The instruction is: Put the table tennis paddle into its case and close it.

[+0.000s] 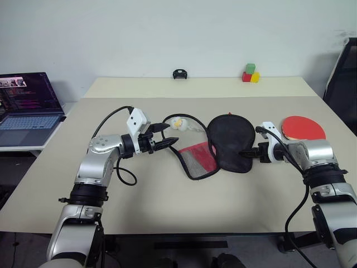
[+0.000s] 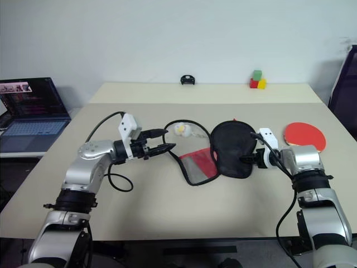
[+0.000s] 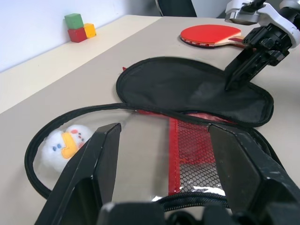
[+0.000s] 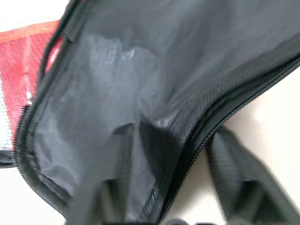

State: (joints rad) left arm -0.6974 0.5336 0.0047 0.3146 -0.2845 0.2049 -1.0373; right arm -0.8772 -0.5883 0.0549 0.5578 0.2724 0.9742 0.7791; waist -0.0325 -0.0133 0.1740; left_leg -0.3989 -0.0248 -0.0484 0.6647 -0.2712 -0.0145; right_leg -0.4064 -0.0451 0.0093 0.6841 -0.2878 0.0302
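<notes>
Case [image 1: 228, 142] unzipped, no paddle [image 1: 303, 127] inside, left pincer [image 1: 165, 137] wide, right pincer [image 1: 244, 152] spread.

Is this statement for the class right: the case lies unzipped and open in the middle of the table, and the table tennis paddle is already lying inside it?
Not quite. The case does lie unzipped and open mid-table, but the table tennis paddle is not inside it: it lies on the table beside the case, on the robot's right. The left eye view shows this.
</notes>
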